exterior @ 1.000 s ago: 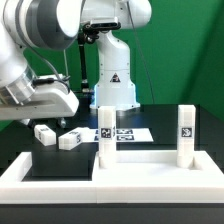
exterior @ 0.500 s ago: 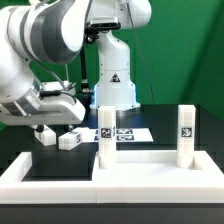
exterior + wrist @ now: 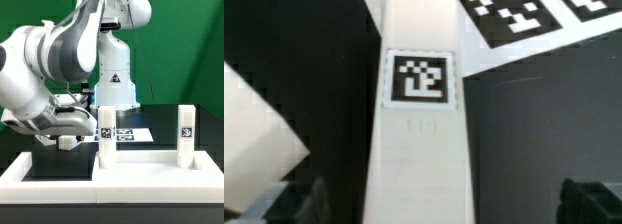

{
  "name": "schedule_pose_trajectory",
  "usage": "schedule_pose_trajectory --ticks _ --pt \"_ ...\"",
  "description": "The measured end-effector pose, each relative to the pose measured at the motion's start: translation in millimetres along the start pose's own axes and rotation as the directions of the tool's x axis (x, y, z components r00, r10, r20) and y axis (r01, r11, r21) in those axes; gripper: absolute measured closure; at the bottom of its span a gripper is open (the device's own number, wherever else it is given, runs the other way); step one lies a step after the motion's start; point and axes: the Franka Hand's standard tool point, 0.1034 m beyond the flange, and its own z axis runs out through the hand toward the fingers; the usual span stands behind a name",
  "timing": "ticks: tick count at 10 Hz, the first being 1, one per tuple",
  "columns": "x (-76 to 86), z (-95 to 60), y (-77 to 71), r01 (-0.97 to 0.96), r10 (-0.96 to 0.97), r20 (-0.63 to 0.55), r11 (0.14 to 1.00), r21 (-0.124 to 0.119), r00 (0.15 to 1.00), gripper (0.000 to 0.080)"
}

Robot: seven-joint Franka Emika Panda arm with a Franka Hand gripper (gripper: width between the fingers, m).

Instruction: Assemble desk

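The tabletop (image 3: 148, 163), nearest, carries upright legs (image 3: 105, 135); an arm sweeping low could knock them askew. Just behind the tabletop's corner at the exterior view's left, the gripper (image 3: 446, 202) hangs over a loose leg (image 3: 416, 130), jaws spread wide astride it. Closing off-centre could twist it away. Everything is smooth, hard white plastic; the legs are square-section and tagged.

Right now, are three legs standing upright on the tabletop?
No; only two stand upright on the tabletop: a leg toward the exterior view's left and a leg toward its right.
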Motion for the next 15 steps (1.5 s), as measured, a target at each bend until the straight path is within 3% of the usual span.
schedule_pose_trajectory --ticks 5,8,13,14,15 --pt "-0.1 10.3 -0.2 0.001 -0.001 0.033 1.0 0.003 0.999 0.0151" --pt "-0.2 10.5 0.1 0.001 -0.001 0.034 1.0 0.002 0.999 0.0512" --pt "-0.2 10.5 0.1 0.001 -0.001 0.034 1.0 0.002 0.999 0.0511" --pt "-1.2 6.8 1.2 0.006 -0.005 0.036 1.0 -0.012 0.999 0.0511" --pt "-5.6 -20.1 -2.1 0.035 -0.033 0.022 0.998 -0.06 0.999 0.0511"
